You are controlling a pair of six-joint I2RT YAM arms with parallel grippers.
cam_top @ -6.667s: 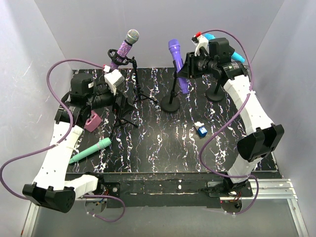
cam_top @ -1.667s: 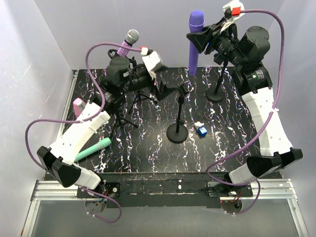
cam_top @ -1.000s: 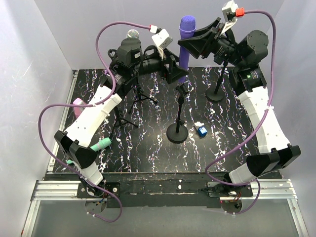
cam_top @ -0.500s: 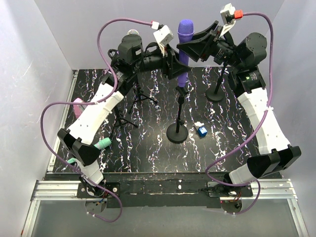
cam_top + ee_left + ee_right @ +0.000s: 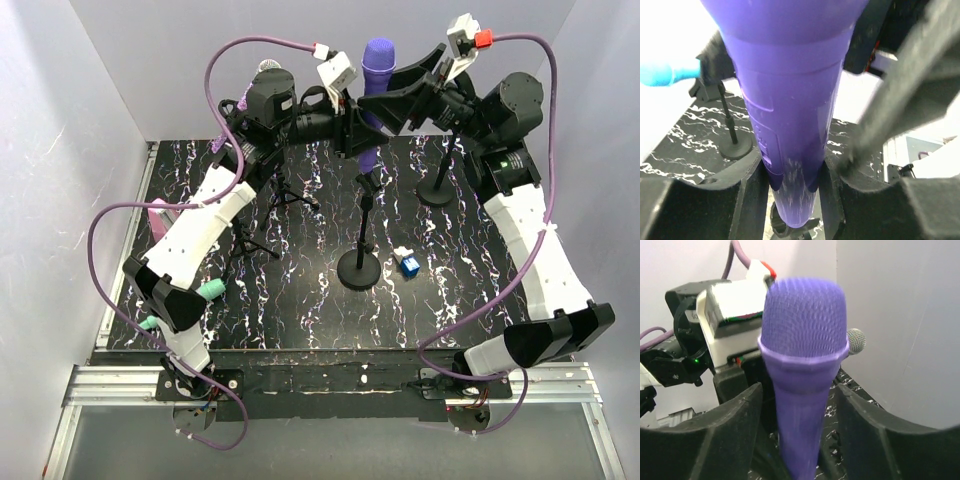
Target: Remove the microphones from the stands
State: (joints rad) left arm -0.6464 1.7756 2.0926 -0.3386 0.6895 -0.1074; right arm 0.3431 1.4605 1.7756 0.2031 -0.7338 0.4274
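The purple microphone [image 5: 376, 72] stands upright in the air, its tail just above the empty clip of the black stand [image 5: 359, 268]. My left gripper [image 5: 354, 136] is shut on its lower handle; in the left wrist view both pads press the purple microphone [image 5: 790, 100] at my left gripper [image 5: 792, 172], with the stand clip [image 5: 784, 227] below. My right gripper [image 5: 392, 96] is round the upper handle from the right. In the right wrist view my right gripper [image 5: 797, 390] stands open, with gaps on both sides of the microphone [image 5: 805, 345].
A sparkly purple microphone with a silver head [image 5: 268, 70] sits on a tripod stand behind the left arm. Another round stand base [image 5: 437, 190] is at the back right. A green microphone [image 5: 205, 292], a pink object [image 5: 158, 212] and a small blue block [image 5: 408, 265] lie on the table.
My left gripper has come in from the left and shut on the microphone's lower handle. The right arm has risen and turned and its jaws now stand off the handle.
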